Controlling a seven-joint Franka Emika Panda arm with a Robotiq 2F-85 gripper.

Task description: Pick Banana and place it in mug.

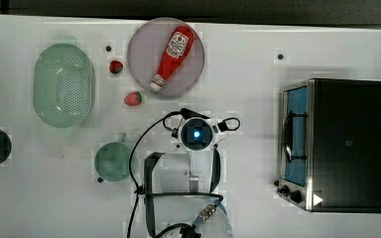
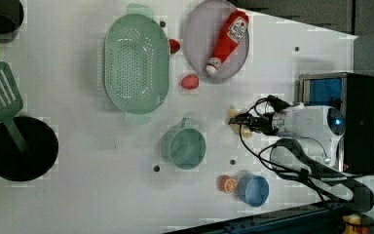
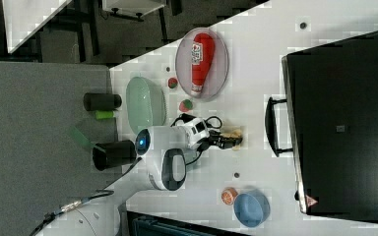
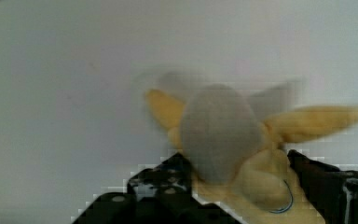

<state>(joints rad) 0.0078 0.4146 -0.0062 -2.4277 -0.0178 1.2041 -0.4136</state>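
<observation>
The banana [image 4: 265, 179] is a soft yellow peeled toy with a pale grey core and splayed peel flaps. It lies on the white table between my gripper's [image 4: 237, 158] two black fingers, which press on both of its sides. In the left view the banana [image 2: 233, 114] sits under my gripper [image 2: 246, 123], to the right of the mint-green mug [image 2: 185, 146]. In the right view the banana [image 3: 234, 132] lies near the oven's handle. In the top view the arm's wrist [image 1: 197, 133] hides it, with the mug [image 1: 113, 161] off to the top view's left, upright and empty.
A toaster oven [image 1: 337, 144] stands at the top view's right. A grey plate [image 1: 144, 42] carries a ketchup bottle [image 1: 173, 54]. A green colander [image 1: 64, 84] and two strawberries [image 1: 133, 98] lie beyond the mug. A blue bowl [image 2: 254, 190] and an orange slice [image 2: 228, 184] sit near the arm's base.
</observation>
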